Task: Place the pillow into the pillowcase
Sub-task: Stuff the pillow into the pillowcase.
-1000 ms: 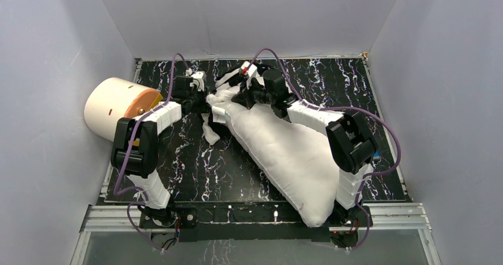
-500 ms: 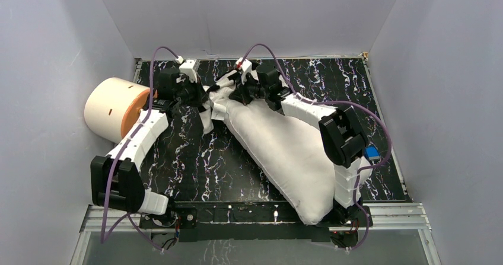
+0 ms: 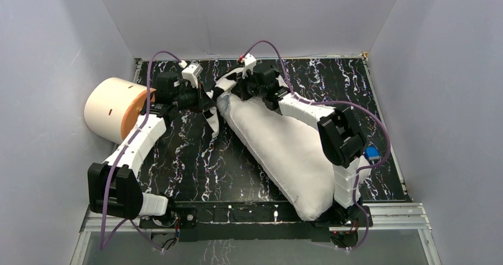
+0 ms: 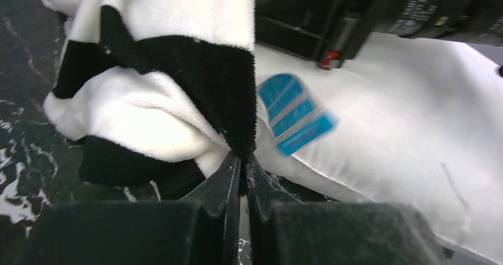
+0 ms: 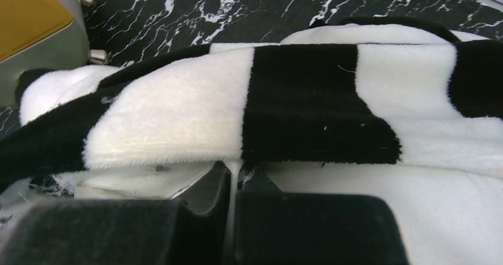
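The white pillow [image 3: 285, 149] lies diagonally from the table's far middle to the near right edge. The black-and-white striped pillowcase [image 3: 213, 112] is bunched at its far end. My left gripper [image 3: 206, 101] is shut on a black-striped edge of the pillowcase [image 4: 178, 69], just left of the pillow [image 4: 415, 105] and its blue tag [image 4: 295, 114]. My right gripper [image 3: 238, 89] is shut on the pillowcase's edge [image 5: 308, 99] above the pillow's far end [image 5: 457, 217]. Most of the pillowcase's opening is hidden.
A cream cylinder with an orange face [image 3: 115, 108] lies at the far left beside the left arm; it also shows in the right wrist view [image 5: 26, 16]. Grey walls enclose the black marbled tabletop [image 3: 196, 158] on three sides.
My left arm has stretched out, its elbow dropping toward the near edge, and its gripper has shifted slightly right with the pillowcase. My right gripper has moved a little farther back and left.
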